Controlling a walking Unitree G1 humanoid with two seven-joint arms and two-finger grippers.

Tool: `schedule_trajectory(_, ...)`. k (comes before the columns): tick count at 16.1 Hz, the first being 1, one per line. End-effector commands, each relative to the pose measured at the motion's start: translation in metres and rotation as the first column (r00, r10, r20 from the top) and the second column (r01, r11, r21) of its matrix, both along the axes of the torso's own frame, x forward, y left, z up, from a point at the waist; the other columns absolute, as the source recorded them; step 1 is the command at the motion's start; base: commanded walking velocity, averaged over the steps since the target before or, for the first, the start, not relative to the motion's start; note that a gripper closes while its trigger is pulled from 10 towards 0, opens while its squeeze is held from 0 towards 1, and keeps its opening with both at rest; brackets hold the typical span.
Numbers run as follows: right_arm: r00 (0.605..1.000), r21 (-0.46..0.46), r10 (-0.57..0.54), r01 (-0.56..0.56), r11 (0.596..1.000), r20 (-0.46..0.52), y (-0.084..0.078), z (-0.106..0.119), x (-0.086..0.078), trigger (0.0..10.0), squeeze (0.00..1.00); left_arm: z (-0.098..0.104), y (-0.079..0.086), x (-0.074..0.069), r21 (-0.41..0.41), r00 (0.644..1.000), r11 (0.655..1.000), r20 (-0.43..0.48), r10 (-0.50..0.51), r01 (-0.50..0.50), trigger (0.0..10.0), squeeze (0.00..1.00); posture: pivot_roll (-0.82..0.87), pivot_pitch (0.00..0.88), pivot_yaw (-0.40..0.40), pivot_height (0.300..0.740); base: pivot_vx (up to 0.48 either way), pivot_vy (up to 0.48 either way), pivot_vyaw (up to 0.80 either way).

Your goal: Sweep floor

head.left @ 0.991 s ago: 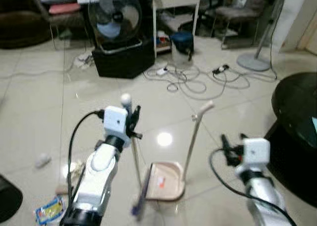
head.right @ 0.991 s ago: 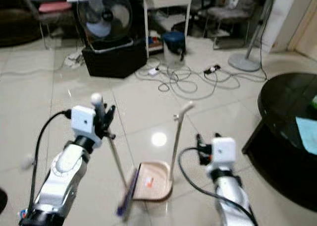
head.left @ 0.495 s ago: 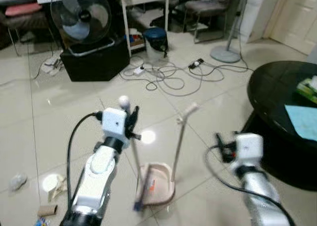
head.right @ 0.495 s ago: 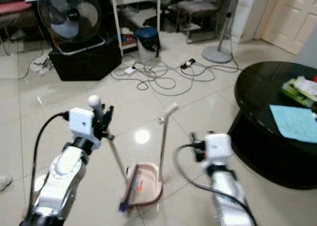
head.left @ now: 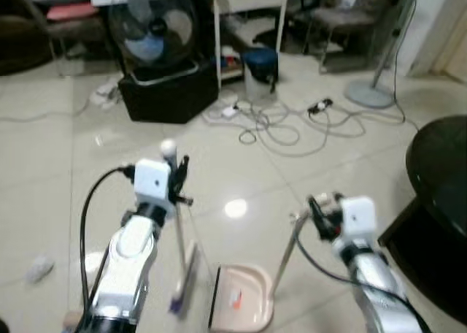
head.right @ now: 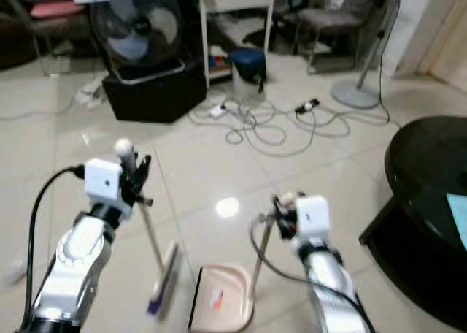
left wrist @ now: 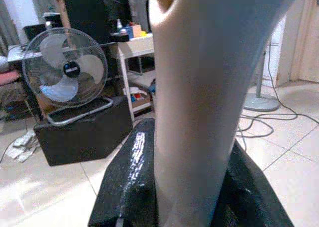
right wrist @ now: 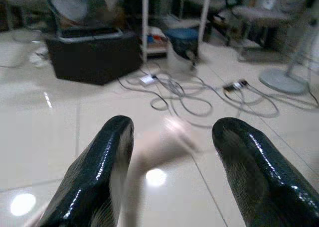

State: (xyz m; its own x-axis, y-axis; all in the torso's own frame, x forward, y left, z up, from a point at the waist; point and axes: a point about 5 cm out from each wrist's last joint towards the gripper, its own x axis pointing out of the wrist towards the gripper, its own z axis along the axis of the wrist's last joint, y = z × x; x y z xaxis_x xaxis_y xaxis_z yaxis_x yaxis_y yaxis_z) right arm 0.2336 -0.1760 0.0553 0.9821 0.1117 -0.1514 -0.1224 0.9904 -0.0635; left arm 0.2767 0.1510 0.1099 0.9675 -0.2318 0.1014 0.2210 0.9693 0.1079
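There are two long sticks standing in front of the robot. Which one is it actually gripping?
The broom handle, with the round white knob on top: the left tool is shut around it. The dustpan handle stands between the right tool's open fingers, not clamped.

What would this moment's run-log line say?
left pincer: shut on broom handle | right pincer: open around dustpan handle | dustpan: on floor

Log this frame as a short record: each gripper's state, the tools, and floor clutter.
left gripper: shut on broom handle
broom: upright, head on the tiles beside the dustpan
right gripper: open, fingers either side of the dustpan handle's top
dustpan: pink, flat on the floor, handle upright
floor clutter: tangled cables, crumpled scrap
background: fan on black box
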Motion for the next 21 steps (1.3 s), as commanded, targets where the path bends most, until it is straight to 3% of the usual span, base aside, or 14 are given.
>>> schedule_trajectory(1, 1.0, 0.016, -0.026, 0.026, 1.0, 0.014, -0.006, -0.001, -0.007, 10.0, 0.0, 0.008, -0.011, -0.002, -0.02, 0.997, 0.998, 0.046, -0.06, 0.061, 10.0, 0.0, -0.14, 0.0, 0.026, 0.74, 0.0, 0.0, 0.0)
schedule_trajectory(7, 0.999, 0.018, -0.039, 0.039, 0.999, 0.023, -0.012, -0.009, -0.023, 10.0, 0.0, 0.006, -0.004, -0.008, -0.022, 0.996, 0.997, 0.052, -0.076, 0.077, 10.0, 0.0, -0.14, 0.0, 0.034, 0.74, 0.0, 0.0, 0.0)
schedule_trajectory(8, 1.0, 0.023, -0.023, 0.022, 0.999, 0.007, -0.012, -0.013, -0.023, 10.0, 0.64, 0.007, -0.004, -0.008, -0.02, 0.996, 0.997, 0.054, -0.076, 0.077, 10.0, 0.0, -0.14, 0.0, 0.036, 0.74, 0.0, 0.0, 0.0)
schedule_trajectory(9, 1.0, 0.039, -0.004, 0.005, 0.999, -0.006, -0.012, -0.016, -0.022, 10.0, 1.0, 0.008, -0.004, -0.007, -0.02, 0.995, 0.997, 0.056, -0.077, 0.078, 10.0, 0.0, -0.13, 0.0, 0.039, 0.74, 0.0, 0.0, 0.0)
schedule_trajectory(14, 0.997, 0.014, 0.071, -0.071, 0.997, -0.034, -0.008, -0.025, 0.004, 10.0, 1.0, 0.014, -0.003, -0.008, -0.018, 0.995, 0.997, 0.068, -0.076, 0.077, 10.0, 0.0, -0.09, 0.0, 0.05, 0.74, 0.0, 0.0, 0.0)
schedule_trajectory(17, 0.996, -0.004, 0.086, -0.086, 0.996, -0.024, -0.011, -0.022, 0.029, 10.0, 1.0, 0.019, 0.007, -0.013, -0.002, 0.997, 0.999, 0.066, -0.047, 0.047, 10.0, 0.0, -0.04, 0.0, 0.057, 0.74, 0.0, 0.0, 0.0)
schedule_trajectory(21, 0.988, -0.027, 0.151, -0.152, 0.988, -0.018, -0.007, -0.018, 0.046, 10.0, 1.0, 0.021, 0.02, -0.027, 0.016, 0.999, 1.0, 0.05, -0.014, 0.013, 10.0, 0.0, 0.0, 0.021, 0.052, 0.74, 0.0, 0.0, 0.0)
